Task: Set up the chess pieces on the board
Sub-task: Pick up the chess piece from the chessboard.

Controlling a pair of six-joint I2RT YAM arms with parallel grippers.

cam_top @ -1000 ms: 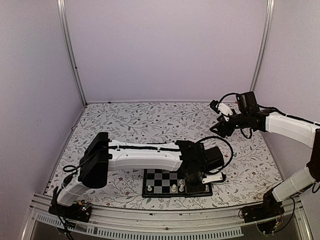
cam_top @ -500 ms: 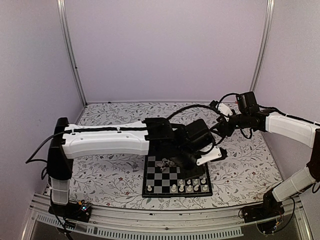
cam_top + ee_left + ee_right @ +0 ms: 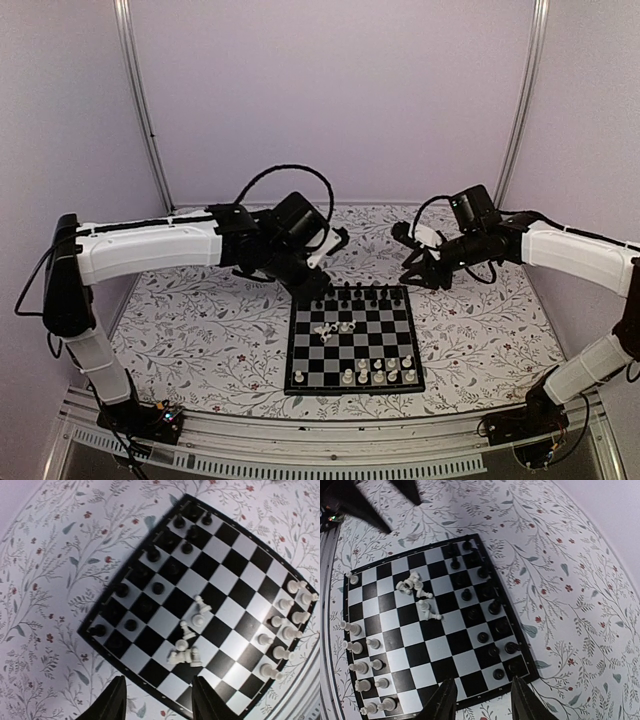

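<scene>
Overhead view of a small black-and-white board lying on a table covered in a floral print, with two white robot arms reaching in from either side.

Black chessmen stand in two rows along the board's far edge. White chessmen stand in two short rows along the near edge, on the right half of the board. One lone white piece stands at the board's near-left corner. A small heap of white pieces sits left of the board's centre, some tipped on their sides and touching one another.

The left gripper hangs in the air above the board's far-left corner, pointing down. Its two dark fingers are parted about halfway, with nothing between them; the board's edge shows through the gap.

The right gripper is raised just beyond the board's far-right corner, off the board. Its fingers are also partway apart and empty, with only the board's border and the floral cloth visible between them. Neither gripper touches any piece.
</scene>
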